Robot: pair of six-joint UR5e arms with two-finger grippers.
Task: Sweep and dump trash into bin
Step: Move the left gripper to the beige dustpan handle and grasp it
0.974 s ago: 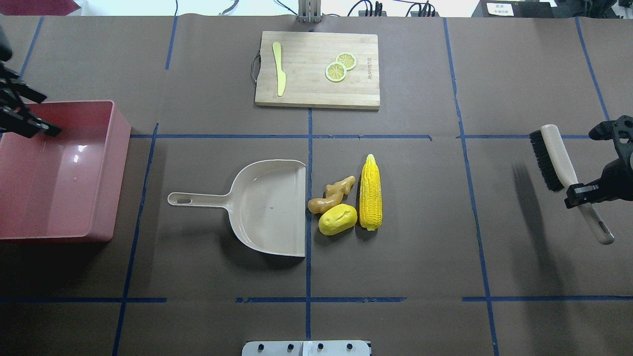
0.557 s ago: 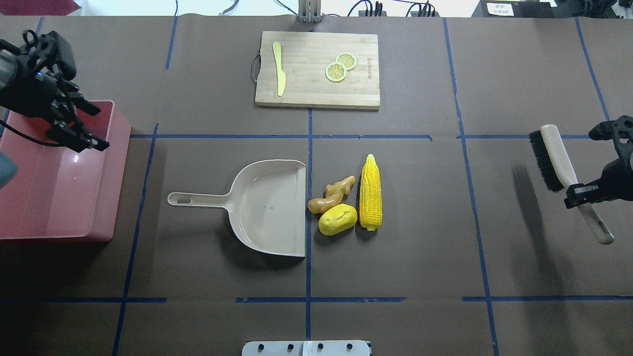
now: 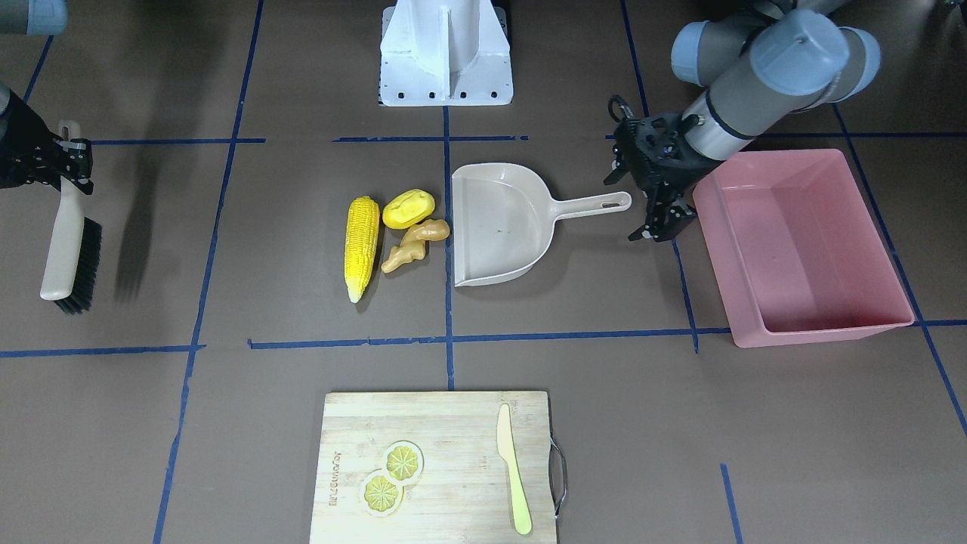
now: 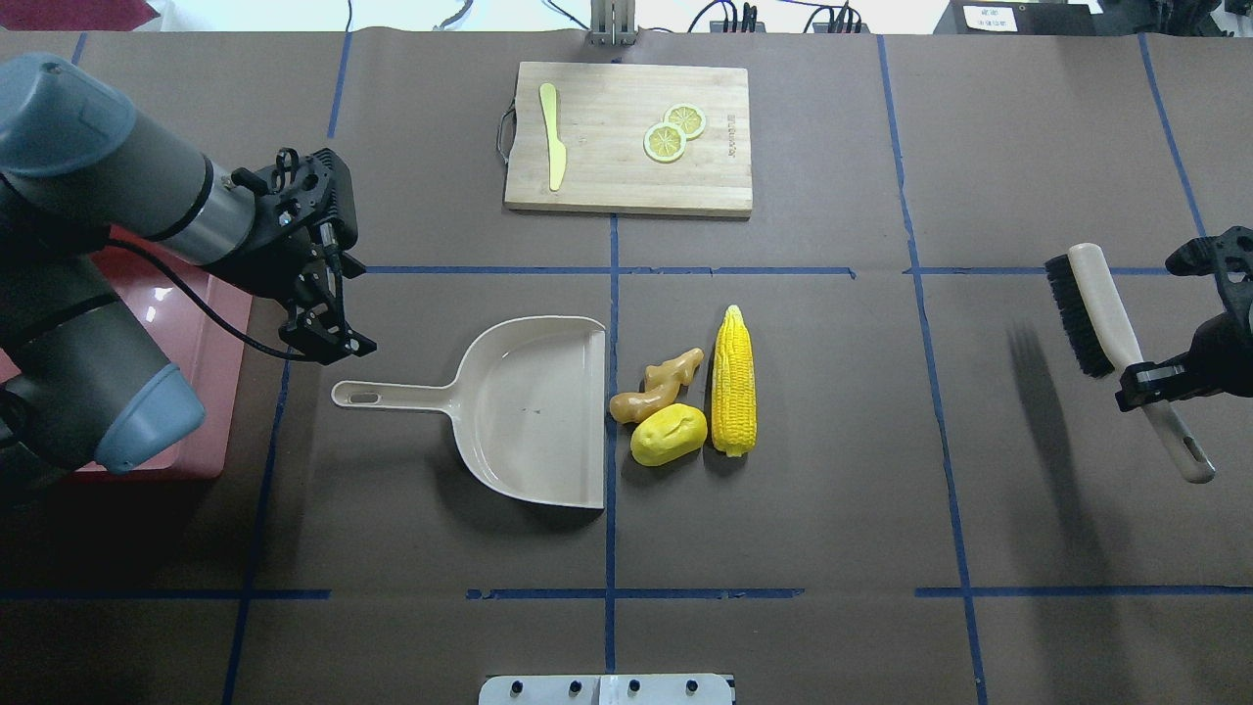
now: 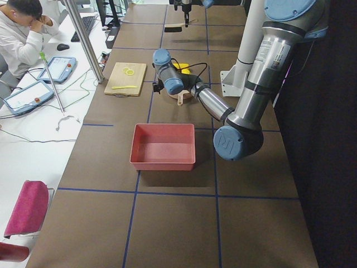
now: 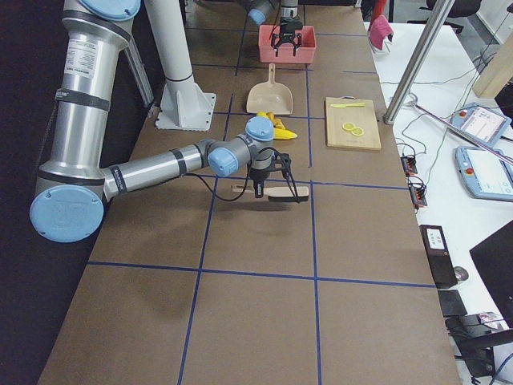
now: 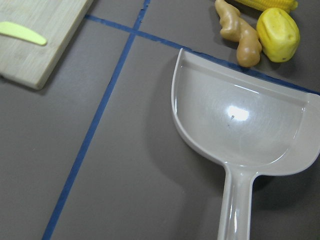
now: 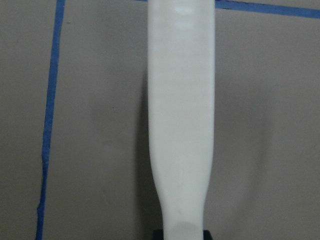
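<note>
Left gripper (image 4: 328,338) is hovering with jaws apart, holding nothing, just beside the handle end of the dustpan (image 4: 529,411); the pink bin (image 3: 801,242) is sitting close behind it. Beyond the pan's open edge, the ginger root (image 4: 658,384), potato (image 4: 668,434) and corn cob (image 4: 733,380) are lying on the counter (image 4: 832,490). Far across, the right gripper (image 4: 1155,377) is clamping the brush (image 4: 1101,313) by its handle.
</note>
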